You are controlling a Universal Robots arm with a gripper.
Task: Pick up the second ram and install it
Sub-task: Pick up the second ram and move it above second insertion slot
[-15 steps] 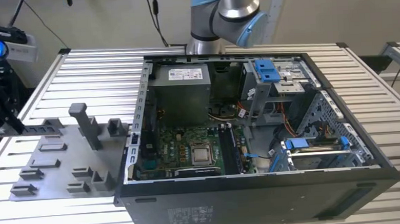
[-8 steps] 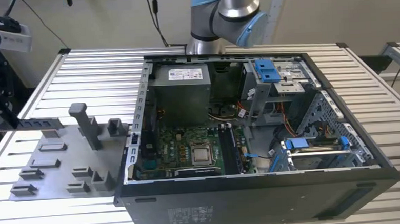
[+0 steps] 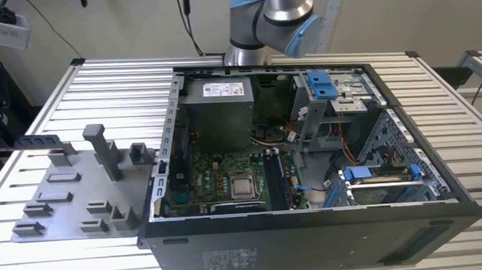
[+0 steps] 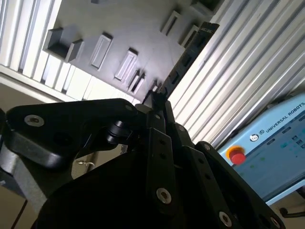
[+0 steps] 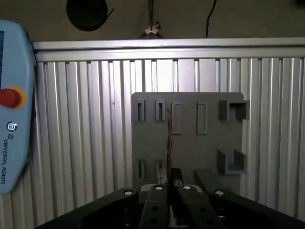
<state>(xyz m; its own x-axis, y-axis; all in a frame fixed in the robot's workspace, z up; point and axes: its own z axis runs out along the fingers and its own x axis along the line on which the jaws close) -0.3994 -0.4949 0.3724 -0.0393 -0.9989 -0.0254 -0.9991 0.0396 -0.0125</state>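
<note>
Gripper (image 5: 170,180) is clenched on the second ram (image 5: 168,136), grasping it by one end. The rest of the strip sticks out free past the fingertips. Ram hangs above the grey tray (image 5: 190,143), not seated in any slot.

Tray lies on the slatted table (image 3: 97,74) twd the edge on the exterior view's left, its near side just beside the PC case (image 3: 313,242) wall. In the exterior view the ram comes in from the exterior view's left as a dark strip over the tray's far corner, tip near the tall post (image 3: 100,145).

Room: bare slats run along the tray's far and outer edges. The case lies open side up, w/ motherboard (image 3: 218,179) and silver processor (image 3: 243,185) uncovered. They are hemmed in by the case walls, power supply (image 3: 217,111) and drive cage (image 3: 330,96).

Views differ:
- **First wrist view:** ram edge-on, a thin line crossing the tray between two columns of slots.
- **Second wrist view:** its dark flat side, running along the tray edge where the slats start.
- **Both wrist views:** a teach pendant (image 5: 14,109) w/ red button (image 5: 8,97), well apart from the tray.
- **Exterior view:** the case and board.
</note>
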